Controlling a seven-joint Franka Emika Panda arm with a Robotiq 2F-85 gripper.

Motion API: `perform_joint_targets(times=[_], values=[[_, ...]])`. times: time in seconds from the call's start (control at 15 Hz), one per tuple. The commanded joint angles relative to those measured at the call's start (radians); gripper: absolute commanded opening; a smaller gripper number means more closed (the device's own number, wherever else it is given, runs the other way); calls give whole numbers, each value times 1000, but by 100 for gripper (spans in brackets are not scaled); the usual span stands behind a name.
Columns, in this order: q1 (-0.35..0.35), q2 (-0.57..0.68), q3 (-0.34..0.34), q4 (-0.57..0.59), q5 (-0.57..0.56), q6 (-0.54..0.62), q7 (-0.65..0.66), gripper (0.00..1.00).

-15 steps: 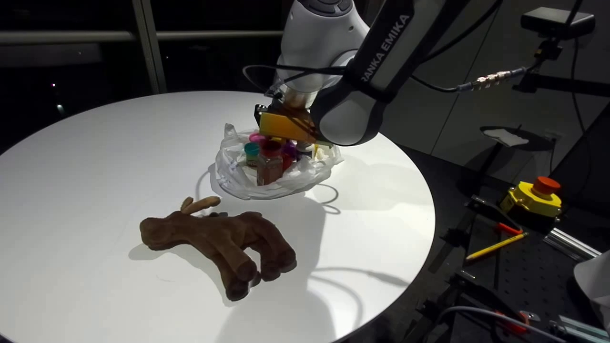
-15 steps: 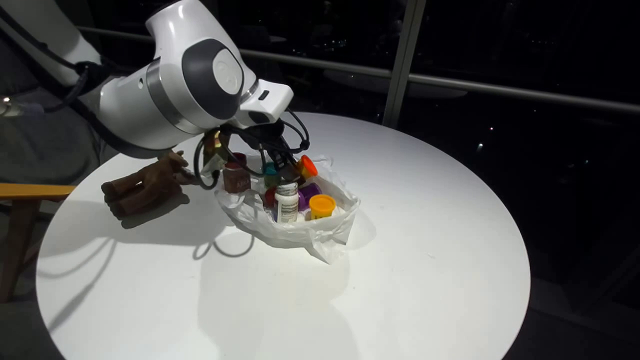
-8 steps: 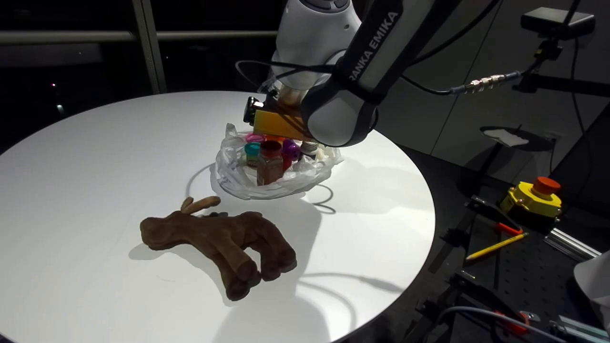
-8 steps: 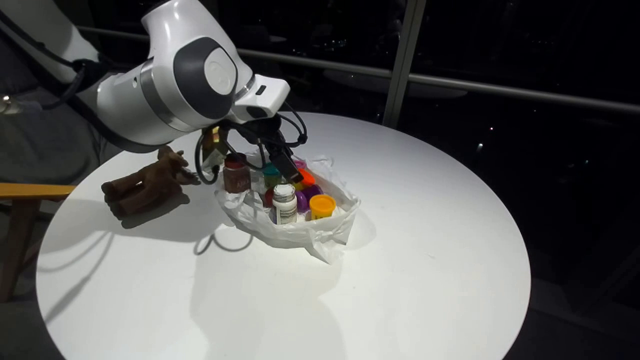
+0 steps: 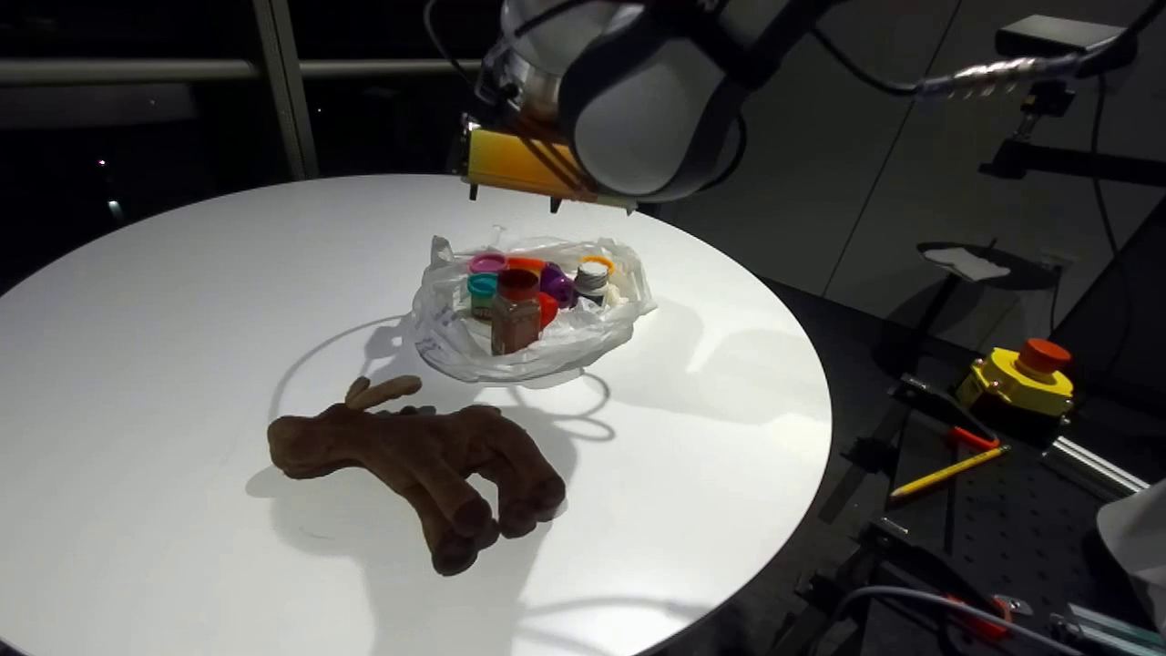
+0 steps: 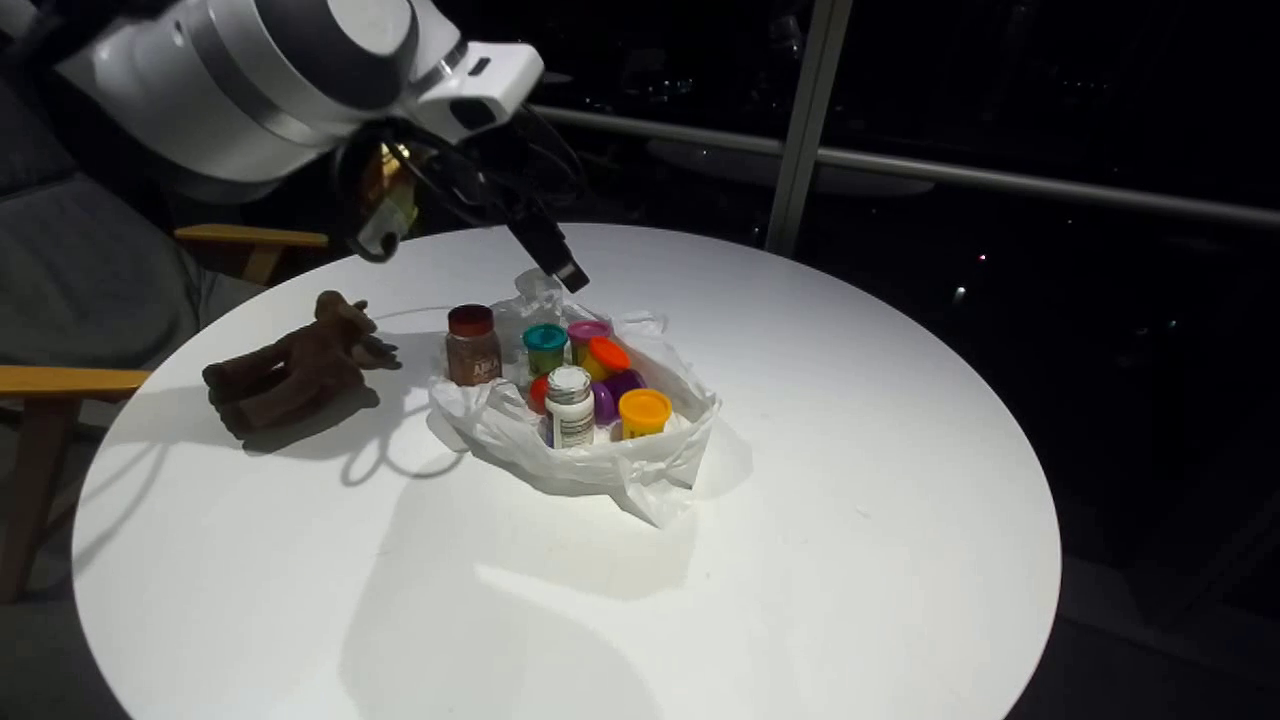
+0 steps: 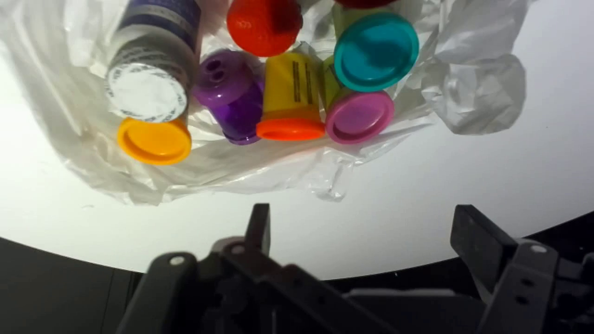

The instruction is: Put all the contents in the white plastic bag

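Your gripper (image 7: pixel 362 225) is released: in the wrist view its 2 fingers (image 7: pixel 482 243) stand wide apart, and the gap between them shows you the white worktop (image 6: pixel 850 560). In both exterior views it hangs high over the worktop, apart from the bag (image 6: pixel 570 466).

The bag lies on the worktop with its mouth spread wide, and inside its crumpled wall you can count 8 things. At the side toward the toy (image 5: pixel 401 446) you find the brown jar (image 5: pixel 516 323), which stands upright with a red lid. Near it stands the teal tub (image 6: pixel 545 350), and just beside that tub is the pink tub (image 7: pixel 359 118). The orange-lidded tub (image 7: pixel 292 86) is tilted, between the pink tub and the purple jar (image 7: pixel 232 104), which is tilted too. The white bottle (image 6: pixel 570 418) is near the yellow-lidded tub (image 6: pixel 643 412). The red thing (image 7: pixel 262 28) sits between the white bottle and the teal tub; what exactly it is, you cannot tell.

The toy is outside of the bag: it lies on the worktop, near the bag but apart, and its long legs point away from it.

In an exterior view, past the worktop's edge, you see a yellow box (image 5: pixel 1016 384) with a red top and a pencil (image 5: pixel 949 472) near it. In an exterior view there is also a grey chair (image 6: pixel 85 275) with wooden armrests (image 6: pixel 70 380).
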Motion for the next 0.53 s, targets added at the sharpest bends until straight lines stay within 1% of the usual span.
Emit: perform_joint_targets(times=[0.0,0.07,0.13,0.2,0.27,0.4,0.47], values=[[211,-196,-140,-70,-82,-224,-51,100],[247,-263,-137,-73,-116,-283,-73,100],[294,-315,-149,-74,-152,-328,-67,100],[321,-354,-133,-66,-184,-374,-54,100],[324,-387,-96,-54,-209,-408,-50,100],[289,-444,22,-39,-227,-453,-56,100],[241,-448,112,-37,-211,-445,-73,100]])
